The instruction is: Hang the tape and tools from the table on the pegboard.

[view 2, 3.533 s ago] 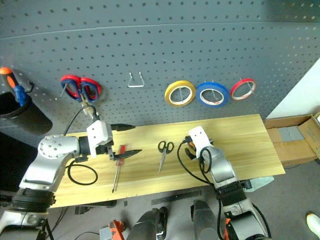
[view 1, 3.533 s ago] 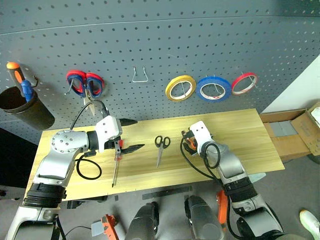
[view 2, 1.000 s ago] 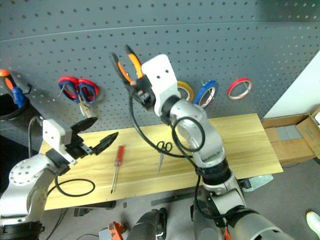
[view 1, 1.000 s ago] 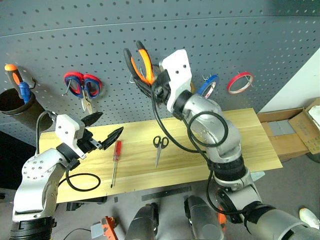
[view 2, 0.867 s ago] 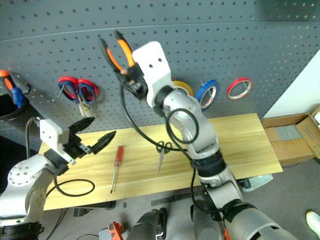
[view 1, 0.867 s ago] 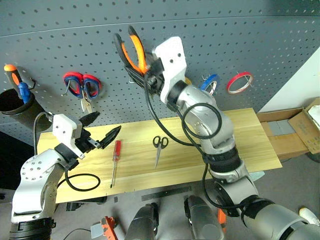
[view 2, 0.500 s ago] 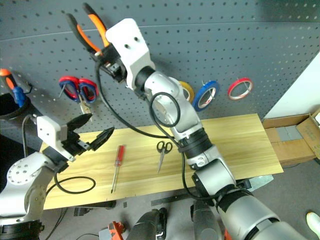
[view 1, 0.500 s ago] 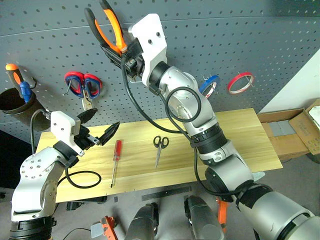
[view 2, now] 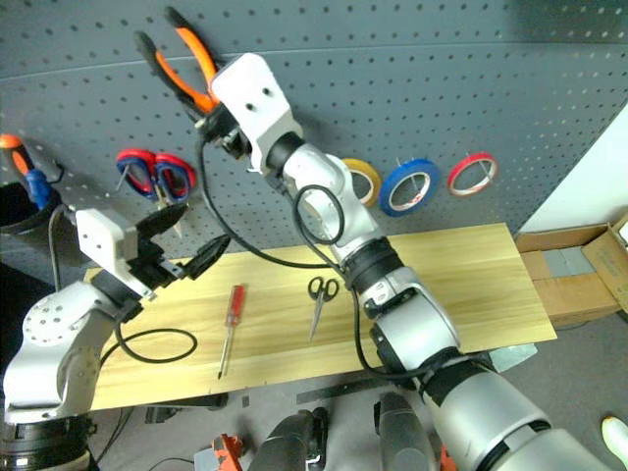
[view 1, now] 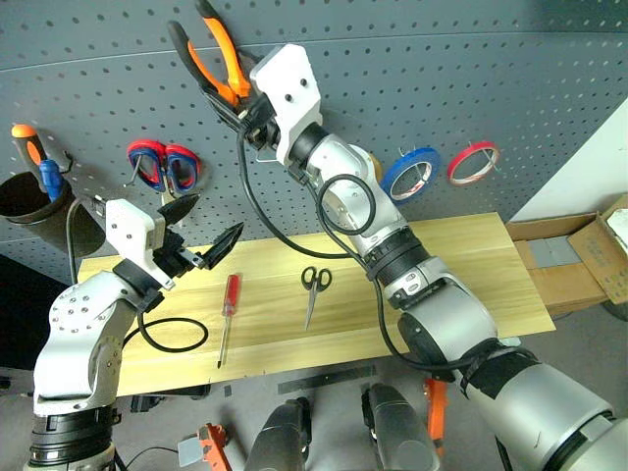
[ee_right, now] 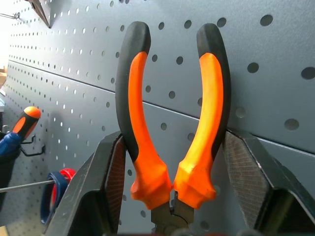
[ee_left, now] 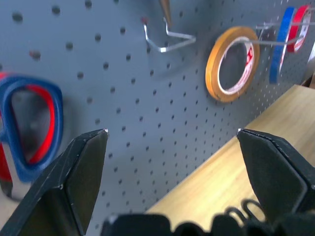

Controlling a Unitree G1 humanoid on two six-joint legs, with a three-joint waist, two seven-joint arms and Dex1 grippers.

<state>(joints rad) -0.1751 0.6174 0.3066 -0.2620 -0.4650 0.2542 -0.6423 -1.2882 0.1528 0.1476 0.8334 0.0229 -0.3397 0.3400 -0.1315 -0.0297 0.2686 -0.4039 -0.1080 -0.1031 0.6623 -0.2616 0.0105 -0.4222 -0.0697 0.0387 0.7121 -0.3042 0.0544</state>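
My right gripper (view 1: pixel 247 106) is shut on the orange-and-black pliers (view 1: pixel 211 54) and holds them handles up, high against the grey pegboard (view 1: pixel 491 78). In the right wrist view the pliers' handles (ee_right: pixel 172 113) rise between the two fingers (ee_right: pixel 106 187). My left gripper (view 1: pixel 211 218) hangs open over the left part of the table (view 1: pixel 471 265), with nothing in it. The red-handled screwdriver (view 1: pixel 228 294) and the small black scissors (view 1: pixel 314 280) lie on the table. The blue tape (view 1: pixel 410 172) hangs on a pegboard hook.
On the pegboard hang red-and-blue scissors (view 1: pixel 165 165), a yellow roll (view 2: pixel 361 182), a red roll (view 1: pixel 471 162) and a bare metal hook (ee_left: pixel 165 42). A black cup (view 1: pixel 29 201) at the left holds orange and blue drivers. A cardboard box (view 1: pixel 579 260) sits right of the table.
My right arm lifted the pliers off the table and carried them up and left along the pegboard. My left gripper rose slightly.
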